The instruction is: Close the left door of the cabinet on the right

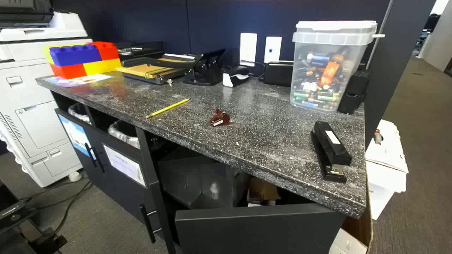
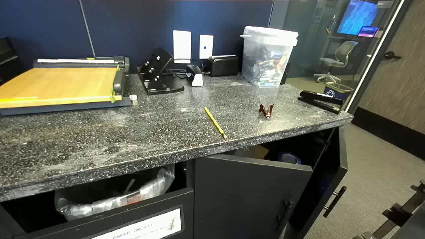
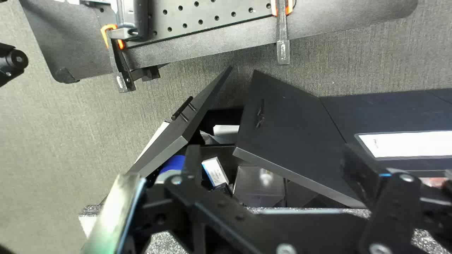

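Note:
The left door (image 2: 245, 196) is a tall dark grey panel, swung partly out, with a bar handle (image 2: 284, 215) near its free edge. It shows nearly edge-on in an exterior view (image 1: 161, 204) and from above in the wrist view (image 3: 293, 123). The cabinet (image 2: 300, 149) has a dark interior holding several items. Its right door (image 2: 342, 149) is also open; its inner face shows in an exterior view (image 1: 257, 231), and it shows in the wrist view (image 3: 197, 113). My gripper (image 3: 273, 158) has its fingers wide apart with nothing between them. It is out of both exterior views.
The granite counter (image 1: 261, 141) overhangs the cabinet and carries a stapler (image 1: 330, 151), a staple remover (image 1: 219, 118), a pencil (image 1: 167, 108) and a clear battery bin (image 1: 328, 70). A waste drawer (image 1: 123, 165) adjoins the left door. The robot's stand (image 3: 212, 38) faces the doors.

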You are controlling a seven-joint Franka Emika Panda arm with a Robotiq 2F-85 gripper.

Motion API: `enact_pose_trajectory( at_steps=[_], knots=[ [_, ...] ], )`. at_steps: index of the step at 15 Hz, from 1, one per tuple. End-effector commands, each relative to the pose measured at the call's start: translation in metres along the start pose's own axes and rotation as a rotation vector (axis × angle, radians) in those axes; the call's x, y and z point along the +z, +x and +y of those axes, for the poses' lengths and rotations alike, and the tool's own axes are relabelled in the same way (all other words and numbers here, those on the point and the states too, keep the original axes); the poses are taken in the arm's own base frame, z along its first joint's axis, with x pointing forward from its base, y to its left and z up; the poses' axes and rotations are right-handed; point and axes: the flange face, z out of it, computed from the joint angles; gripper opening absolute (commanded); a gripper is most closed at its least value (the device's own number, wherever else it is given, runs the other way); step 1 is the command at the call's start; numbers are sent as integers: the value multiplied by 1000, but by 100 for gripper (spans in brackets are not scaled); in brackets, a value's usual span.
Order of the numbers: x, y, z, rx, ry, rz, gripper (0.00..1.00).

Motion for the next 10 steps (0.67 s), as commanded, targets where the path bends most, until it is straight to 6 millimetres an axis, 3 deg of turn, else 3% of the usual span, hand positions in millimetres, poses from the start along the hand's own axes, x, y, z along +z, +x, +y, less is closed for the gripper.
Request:
enact_pose_trajectory(
  at_steps=[1,5,10],
  knots=[
    [-1,0,0,0,0,0,100],
    [-1,0,0,0,0,0,100],
    [21,38,0,36,54,-30,100]
  ],
)
